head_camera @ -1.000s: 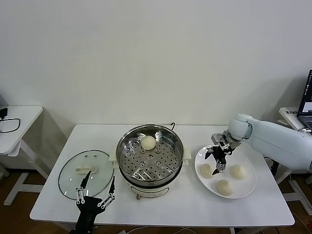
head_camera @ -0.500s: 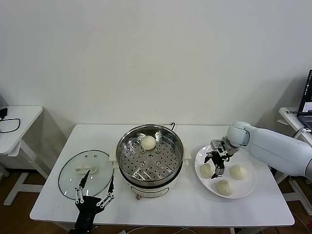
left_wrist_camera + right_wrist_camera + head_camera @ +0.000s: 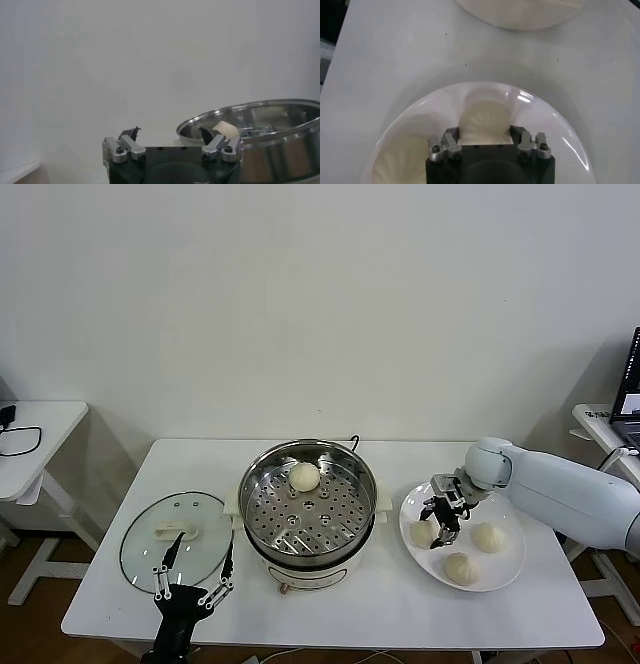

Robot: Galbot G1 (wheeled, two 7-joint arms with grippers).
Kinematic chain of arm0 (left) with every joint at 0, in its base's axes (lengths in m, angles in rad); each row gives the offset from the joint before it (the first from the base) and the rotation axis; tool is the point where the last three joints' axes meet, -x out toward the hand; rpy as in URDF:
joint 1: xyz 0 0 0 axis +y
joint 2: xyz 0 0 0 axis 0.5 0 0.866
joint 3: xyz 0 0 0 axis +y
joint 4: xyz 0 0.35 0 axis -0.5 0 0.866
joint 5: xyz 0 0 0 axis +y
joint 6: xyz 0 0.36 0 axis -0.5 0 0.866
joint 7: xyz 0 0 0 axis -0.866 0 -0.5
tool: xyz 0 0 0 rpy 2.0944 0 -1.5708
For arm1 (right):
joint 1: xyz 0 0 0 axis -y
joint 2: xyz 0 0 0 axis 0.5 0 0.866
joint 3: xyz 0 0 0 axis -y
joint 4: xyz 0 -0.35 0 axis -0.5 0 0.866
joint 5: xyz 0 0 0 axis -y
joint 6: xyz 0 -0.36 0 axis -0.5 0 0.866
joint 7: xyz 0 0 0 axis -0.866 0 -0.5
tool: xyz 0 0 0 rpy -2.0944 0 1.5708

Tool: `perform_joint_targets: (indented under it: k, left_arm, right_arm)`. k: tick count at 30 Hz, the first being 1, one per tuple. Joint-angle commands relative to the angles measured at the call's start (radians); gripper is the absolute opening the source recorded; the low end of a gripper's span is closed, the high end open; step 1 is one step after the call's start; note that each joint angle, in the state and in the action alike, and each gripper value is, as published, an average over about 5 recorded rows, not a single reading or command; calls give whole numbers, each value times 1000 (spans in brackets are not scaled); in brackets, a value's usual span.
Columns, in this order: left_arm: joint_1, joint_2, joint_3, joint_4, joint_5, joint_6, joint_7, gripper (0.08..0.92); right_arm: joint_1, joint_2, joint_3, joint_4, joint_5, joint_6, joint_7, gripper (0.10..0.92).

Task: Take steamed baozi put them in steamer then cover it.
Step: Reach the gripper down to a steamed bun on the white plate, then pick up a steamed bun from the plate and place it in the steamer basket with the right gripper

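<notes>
The steamer [image 3: 305,559] stands mid-table with one baozi [image 3: 304,476] on its perforated tray. Three baozi lie on the white plate [image 3: 508,562] to its right: a left one [image 3: 421,535], a right one [image 3: 487,536] and a near one [image 3: 460,567]. My right gripper [image 3: 441,529] is down over the left one, open, a finger on each side; in the right wrist view [image 3: 485,134] that bun [image 3: 485,117] fills the gap. The glass cover [image 3: 145,549] lies flat left of the steamer. My left gripper [image 3: 206,546] is open and empty at the cover's near edge, also seen in its wrist view [image 3: 169,131].
The plate reaches close to the table's right part; the steamer's side handle [image 3: 383,506] is a short gap from the plate. A black cord [image 3: 353,442] runs behind the steamer. A small side table [image 3: 30,434] stands at far left.
My right gripper has come down and slightly left onto the plate's left baozi, its fingers now astride it. The left arm has barely moved.
</notes>
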Motion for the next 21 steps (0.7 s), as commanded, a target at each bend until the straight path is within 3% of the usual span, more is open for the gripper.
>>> perform_joint_targets:
  k: [1, 11, 21]
  left_arm:
    - [0, 1, 1, -5, -1, 2, 0, 823]
    - [1, 6, 9, -23, -1, 5, -1, 823]
    - [-18, 13, 24, -18, 3, 7, -4, 823]
  right_arm:
    - [79, -13, -7, 32, 0, 2, -37, 669]
    - [543, 75, -197, 81, 159, -12, -210, 637]
    - [737, 297, -314, 193, 422, -136, -135, 632]
